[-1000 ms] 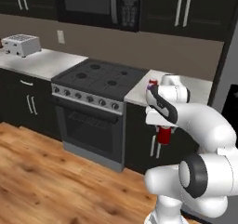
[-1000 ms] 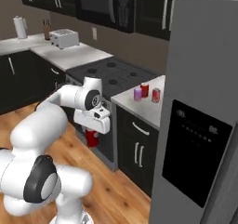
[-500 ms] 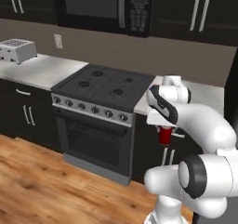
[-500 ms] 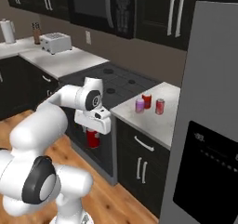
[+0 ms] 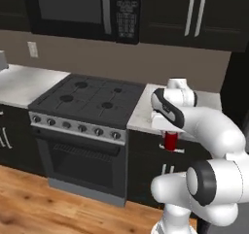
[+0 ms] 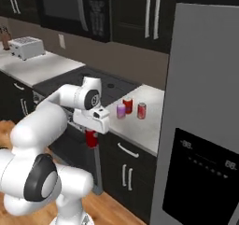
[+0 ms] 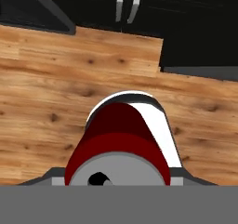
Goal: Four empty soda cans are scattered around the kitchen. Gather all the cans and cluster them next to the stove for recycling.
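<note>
Red soda can [image 7: 122,141] sits right at the bottom centre of the hand view, silver top toward the lens, wood floor [image 7: 42,102] spread out beneath it. The gripper [image 5: 170,137] is clamped on that can, jaws pressed against its sides, and in the left base view the can hangs below the white hand at centre right, in front of the dark cabinet doors [image 5: 146,170]. From the right base view the same held can [image 6: 92,138] shows left of centre, under the gripper [image 6: 93,131], off the counter edge.

Farther back, on the pale counter [image 6: 144,126] near the middle of the right base view, three more cans stand upright in a loose cluster: a purple-pink can [image 6: 121,110], a red one [image 6: 128,105] just behind it, and another red can [image 6: 142,110] a little to the right. The stove [image 5: 85,102] fills the centre left of the left base view, just beside that counter, its knobs in a row along the front. Above it, at upper centre, hangs the microwave [image 5: 82,9]. A toaster [image 6: 25,47] sits far back at upper left.
</note>
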You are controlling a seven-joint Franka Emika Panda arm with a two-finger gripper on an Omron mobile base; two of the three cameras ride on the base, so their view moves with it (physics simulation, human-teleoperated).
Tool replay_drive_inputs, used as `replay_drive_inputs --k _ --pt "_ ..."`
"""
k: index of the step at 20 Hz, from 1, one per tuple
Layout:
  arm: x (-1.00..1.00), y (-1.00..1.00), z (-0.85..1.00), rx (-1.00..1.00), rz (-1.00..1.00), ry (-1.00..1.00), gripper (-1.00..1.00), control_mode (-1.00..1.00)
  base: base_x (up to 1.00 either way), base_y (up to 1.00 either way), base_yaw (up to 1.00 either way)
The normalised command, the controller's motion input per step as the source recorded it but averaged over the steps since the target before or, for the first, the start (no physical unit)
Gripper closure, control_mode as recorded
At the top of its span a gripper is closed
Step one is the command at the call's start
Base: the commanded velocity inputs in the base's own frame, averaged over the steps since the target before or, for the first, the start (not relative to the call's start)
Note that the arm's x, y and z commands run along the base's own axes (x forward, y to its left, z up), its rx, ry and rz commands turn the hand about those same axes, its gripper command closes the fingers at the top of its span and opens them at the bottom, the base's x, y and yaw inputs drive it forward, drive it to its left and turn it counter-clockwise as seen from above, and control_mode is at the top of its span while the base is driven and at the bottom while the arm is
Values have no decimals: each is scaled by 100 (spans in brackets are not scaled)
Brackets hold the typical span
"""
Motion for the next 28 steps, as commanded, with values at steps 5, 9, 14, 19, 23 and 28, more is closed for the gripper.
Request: replay_drive_inputs --k 5,9,14,19,23,28 --pt "0 0 0 0 0 0 100 100 44 10 -42" --pt "0 0 0 0 0 0 100 100 54 12 -31" --pt "0 0 0 0 0 0 100 100 59 13 -16" --pt "0 0 0 0 0 0 100 100 28 23 -5" --pt "0 0 0 0 0 0 100 100 10 34 -4" --pt "0 0 0 0 0 0 100 100 45 39 -11"
